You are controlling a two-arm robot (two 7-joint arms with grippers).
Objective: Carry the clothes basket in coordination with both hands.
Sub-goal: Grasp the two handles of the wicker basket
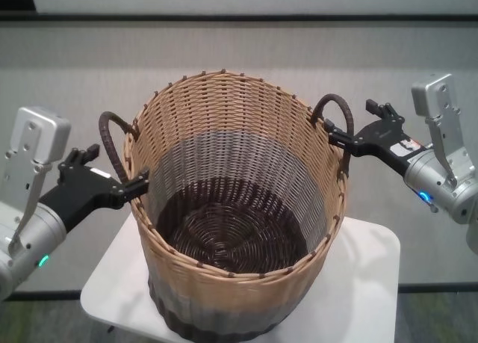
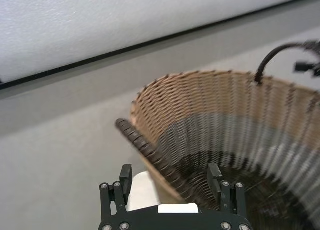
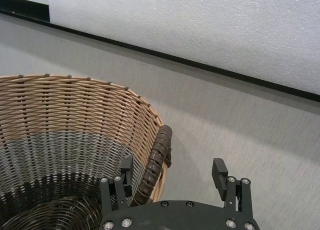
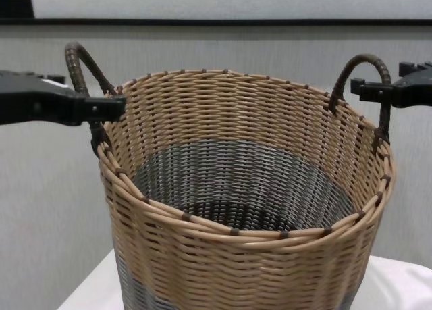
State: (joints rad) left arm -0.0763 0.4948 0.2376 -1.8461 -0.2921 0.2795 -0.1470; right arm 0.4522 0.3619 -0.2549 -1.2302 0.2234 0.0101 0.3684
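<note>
The clothes basket (image 1: 231, 201) is a large round wicker basket, tan above and grey below, standing on a white table (image 1: 366, 283). It is empty inside. My left gripper (image 1: 118, 169) is open, its fingers (image 2: 126, 177) astride the dark brown left handle (image 1: 110, 143), which runs between them in the left wrist view (image 2: 145, 150). My right gripper (image 1: 349, 124) is open too, its fingers (image 3: 220, 172) astride the right handle (image 1: 336, 110), which sits nearer one finger in the right wrist view (image 3: 155, 160). Neither gripper has closed on a handle.
The table is small and the basket covers most of it. Dark greenish carpet lies below. A grey wall with a black base strip (image 1: 239, 18) runs along the back.
</note>
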